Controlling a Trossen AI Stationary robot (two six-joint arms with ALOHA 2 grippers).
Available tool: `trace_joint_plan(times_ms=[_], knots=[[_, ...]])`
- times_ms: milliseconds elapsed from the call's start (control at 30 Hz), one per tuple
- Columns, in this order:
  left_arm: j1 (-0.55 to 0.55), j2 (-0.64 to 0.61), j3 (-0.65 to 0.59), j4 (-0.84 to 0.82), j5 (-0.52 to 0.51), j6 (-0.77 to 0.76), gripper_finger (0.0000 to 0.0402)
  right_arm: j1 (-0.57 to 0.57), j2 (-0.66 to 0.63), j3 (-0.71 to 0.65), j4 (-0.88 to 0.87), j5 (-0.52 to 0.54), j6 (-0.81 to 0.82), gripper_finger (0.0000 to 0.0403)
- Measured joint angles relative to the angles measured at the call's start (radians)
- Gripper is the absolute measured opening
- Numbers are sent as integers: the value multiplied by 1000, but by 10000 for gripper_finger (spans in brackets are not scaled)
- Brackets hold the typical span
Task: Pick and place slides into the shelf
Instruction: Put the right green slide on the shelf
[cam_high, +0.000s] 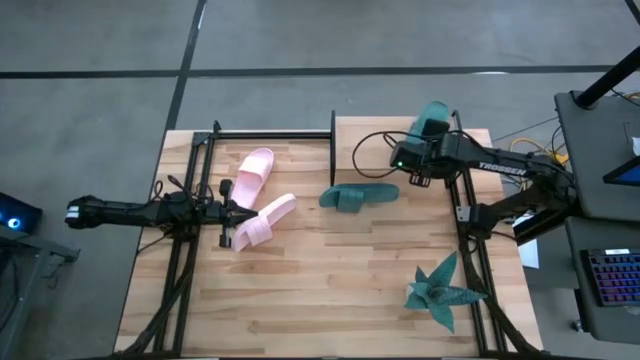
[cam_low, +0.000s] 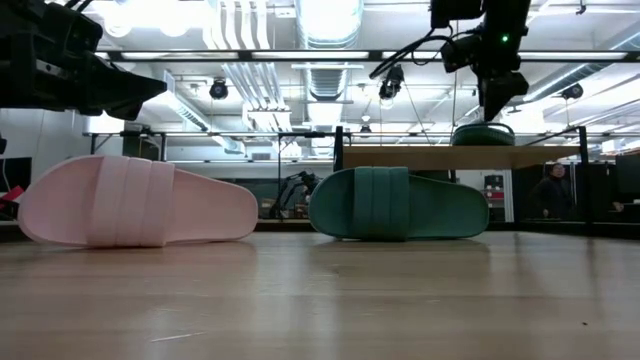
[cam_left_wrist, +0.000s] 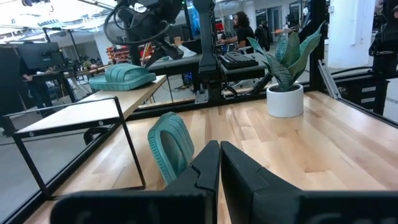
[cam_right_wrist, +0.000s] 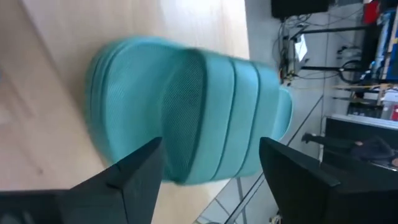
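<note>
1. The right gripper (cam_high: 428, 130) hangs over the shelf (cam_high: 390, 135) at the far right corner of the worktop (cam_high: 330, 290); its fingers (cam_right_wrist: 134, 177) stand wide apart with nothing between them, just above a teal slide (cam_right_wrist: 186, 112).
2. That teal slide (cam_high: 432, 115) lies flat on the shelf board, toward the board's right end.
3. The second teal slide (cam_high: 358, 196) lies on the worktop just in front of the shelf, near the middle.
4. The left gripper (cam_high: 232, 217) hangs well above the left part of the worktop, its fingers (cam_left_wrist: 239, 168) pressed together and holding nothing.
5. One pink slide (cam_high: 252, 172) lies by the far left part of the worktop; the other pink slide (cam_high: 265, 221) lies just beside the left gripper.
6. A potted spiky plant (cam_high: 440, 290) stands near the front right corner.
</note>
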Motion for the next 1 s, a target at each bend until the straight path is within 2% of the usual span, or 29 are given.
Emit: trace_joint_plan(times_ms=[333,533,867,1000], knots=[[0,0,0,0,0,0,0,0,2,-67,161,11,-200,228],[0,0,0,0,0,0,0,0,1,-97,178,100,-221,224],[0,0,0,0,0,0,0,-61,0,-136,211,108,-230,222],[0,0,0,0,0,0,0,-66,0,-136,229,146,-251,194]])
